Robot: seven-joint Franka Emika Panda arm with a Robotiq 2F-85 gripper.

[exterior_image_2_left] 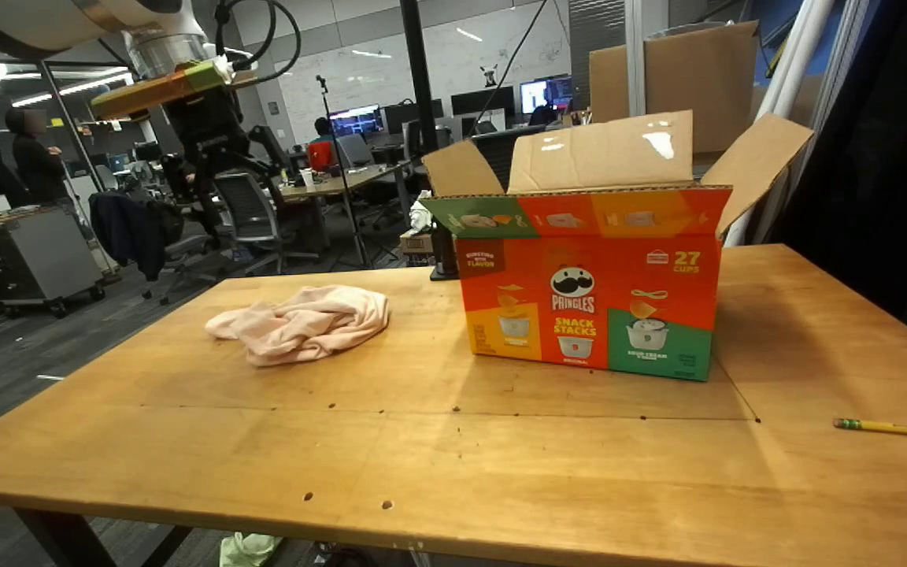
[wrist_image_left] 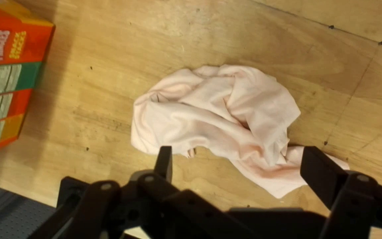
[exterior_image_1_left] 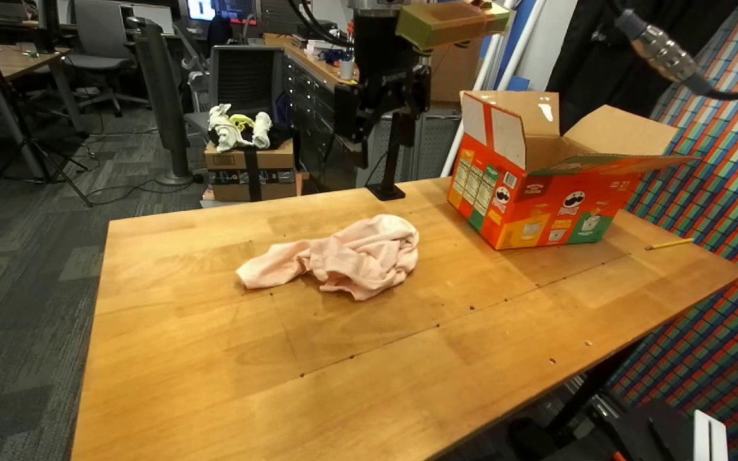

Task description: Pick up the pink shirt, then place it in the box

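Note:
The pale pink shirt (exterior_image_1_left: 356, 256) lies crumpled on the wooden table, with one part stretched out to a side. It also shows in an exterior view (exterior_image_2_left: 312, 323) and in the wrist view (wrist_image_left: 211, 113). The box (exterior_image_1_left: 555, 205) is a red Pringles carton with its top flaps open. It stands upright on the table beside the shirt, also in an exterior view (exterior_image_2_left: 587, 291) and at the left edge of the wrist view (wrist_image_left: 8, 76). The box's inside bottom is hidden. My gripper (wrist_image_left: 235, 156) is open and empty, above the shirt and apart from it. It shows in both exterior views (exterior_image_1_left: 384, 141) (exterior_image_2_left: 241, 205).
A yellow pencil (exterior_image_1_left: 669, 244) lies on the table (exterior_image_1_left: 266, 397) near the box. A black post (exterior_image_2_left: 444, 256) stands at the table's far edge, between shirt and box. The box flaps (exterior_image_2_left: 764, 169) stick up and outward. Cloths (exterior_image_1_left: 241, 128) lie on cartons beyond the table.

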